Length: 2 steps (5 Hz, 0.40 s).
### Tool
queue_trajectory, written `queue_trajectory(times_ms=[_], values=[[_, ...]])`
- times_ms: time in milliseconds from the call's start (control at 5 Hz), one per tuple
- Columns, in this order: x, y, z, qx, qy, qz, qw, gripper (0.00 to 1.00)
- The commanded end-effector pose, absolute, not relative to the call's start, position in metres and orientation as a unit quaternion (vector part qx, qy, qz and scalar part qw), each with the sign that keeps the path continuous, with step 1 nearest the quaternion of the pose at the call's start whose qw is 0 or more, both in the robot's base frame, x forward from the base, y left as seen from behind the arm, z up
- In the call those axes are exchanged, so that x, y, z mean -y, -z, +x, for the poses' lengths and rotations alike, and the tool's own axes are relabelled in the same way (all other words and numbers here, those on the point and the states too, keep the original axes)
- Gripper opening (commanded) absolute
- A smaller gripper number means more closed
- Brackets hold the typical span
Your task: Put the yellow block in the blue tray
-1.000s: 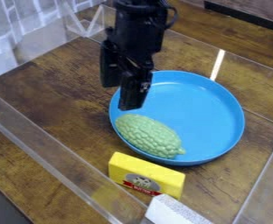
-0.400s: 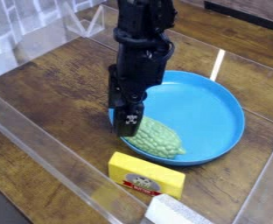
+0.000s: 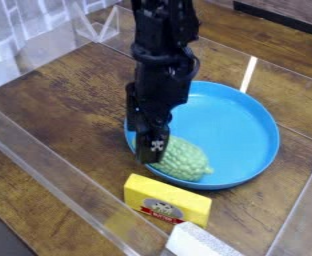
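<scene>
The yellow block (image 3: 168, 198) lies on the wooden table just in front of the blue tray (image 3: 239, 125), its red-and-white label facing the camera. Inside the tray's near-left part rests a green bumpy lump (image 3: 186, 160). My black gripper (image 3: 151, 141) points straight down over the tray's near-left rim, right beside the lump's left end and a little behind the yellow block. Its jaws stand open with nothing between them. The fingertips partly hide the rim.
A whitish block (image 3: 196, 243) pokes in at the bottom edge, just right of the yellow block. Clear plastic walls (image 3: 45, 165) fence the table at the left and front. Bare wood lies left of the tray.
The gripper has come down and slightly toward the camera, from above the tray's left side to low over its near-left rim beside the green lump. The objects have not moved.
</scene>
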<state>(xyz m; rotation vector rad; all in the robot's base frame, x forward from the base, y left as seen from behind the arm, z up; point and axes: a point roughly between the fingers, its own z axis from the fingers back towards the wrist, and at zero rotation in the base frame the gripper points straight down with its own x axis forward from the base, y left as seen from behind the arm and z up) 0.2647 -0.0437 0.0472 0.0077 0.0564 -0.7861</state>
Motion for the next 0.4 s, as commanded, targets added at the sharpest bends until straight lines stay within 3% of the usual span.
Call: queue_trajectory(times_ms=[0, 200], values=[[0.043, -0.04, 0.273, -0.013, 0.398, 0.007, 0.917, 1.0], [0.037, -0.025, 0.279, -0.017, 0.411, 0.007, 0.911, 1.0]])
